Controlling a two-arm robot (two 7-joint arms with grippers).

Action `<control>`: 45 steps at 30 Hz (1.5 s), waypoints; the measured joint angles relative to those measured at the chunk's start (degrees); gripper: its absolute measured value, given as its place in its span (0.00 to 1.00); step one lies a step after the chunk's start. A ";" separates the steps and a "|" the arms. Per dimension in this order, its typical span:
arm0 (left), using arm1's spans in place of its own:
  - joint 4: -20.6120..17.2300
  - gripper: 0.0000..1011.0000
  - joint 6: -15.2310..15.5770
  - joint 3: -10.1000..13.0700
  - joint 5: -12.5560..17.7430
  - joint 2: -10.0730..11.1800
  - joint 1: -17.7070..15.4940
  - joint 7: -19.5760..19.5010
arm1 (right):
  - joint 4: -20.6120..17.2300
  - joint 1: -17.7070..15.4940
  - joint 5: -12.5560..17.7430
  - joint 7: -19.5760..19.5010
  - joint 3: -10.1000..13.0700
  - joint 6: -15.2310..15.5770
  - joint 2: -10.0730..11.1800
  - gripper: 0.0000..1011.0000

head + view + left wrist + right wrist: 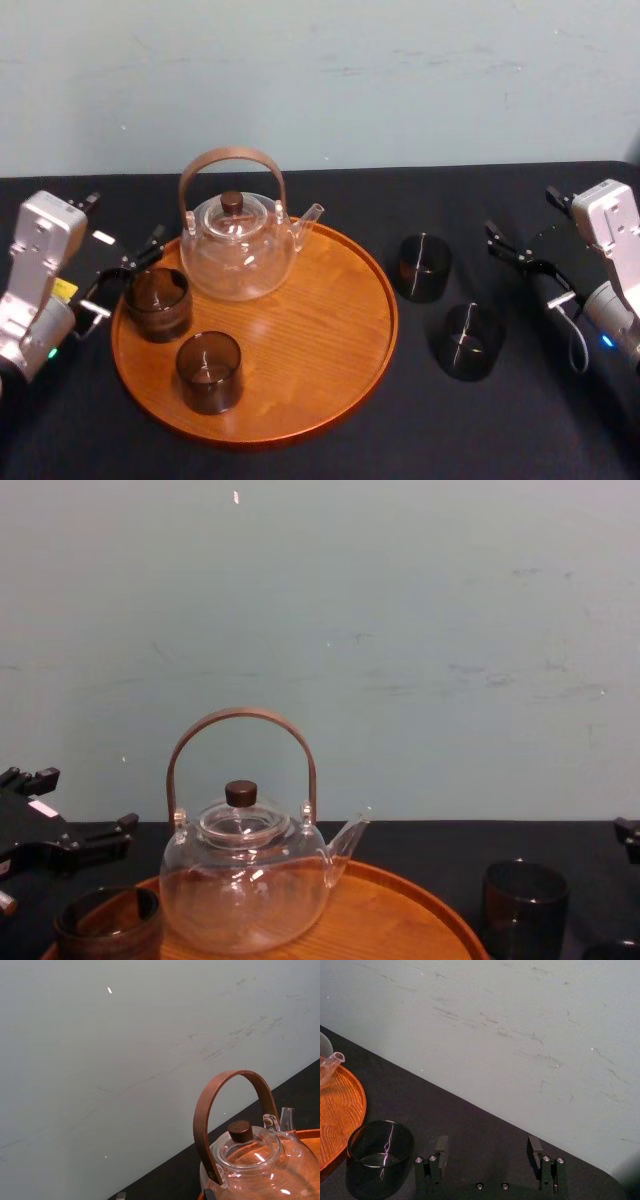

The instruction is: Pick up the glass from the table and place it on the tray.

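Fingers [150, 245] of the left gripper [128, 278] are spread at the tray's left edge with nothing in them, just beside a dark glass [157, 303] standing on the tray [330, 340]; a second glass [209, 372] sits toward the tray's front, and a clear teapot [240, 250] at its back; right of the tray, the far glass [424, 267] and the near glass [470, 340] stand close together on the black worktop [330, 190]; the right gripper [512, 252] is off to their right, its fingers [534, 1147] wide apart and holding nothing.
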 joint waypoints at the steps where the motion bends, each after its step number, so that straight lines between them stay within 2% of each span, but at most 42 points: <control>1: 0.00 0.99 0.00 0.00 0.00 0.00 0.00 0.00 | 0.00 0.00 0.00 0.00 0.00 0.00 0.00 0.99; 45: 0.00 0.99 0.00 0.00 0.00 0.00 0.00 0.00 | 0.00 0.00 0.00 0.00 0.00 0.00 0.00 0.99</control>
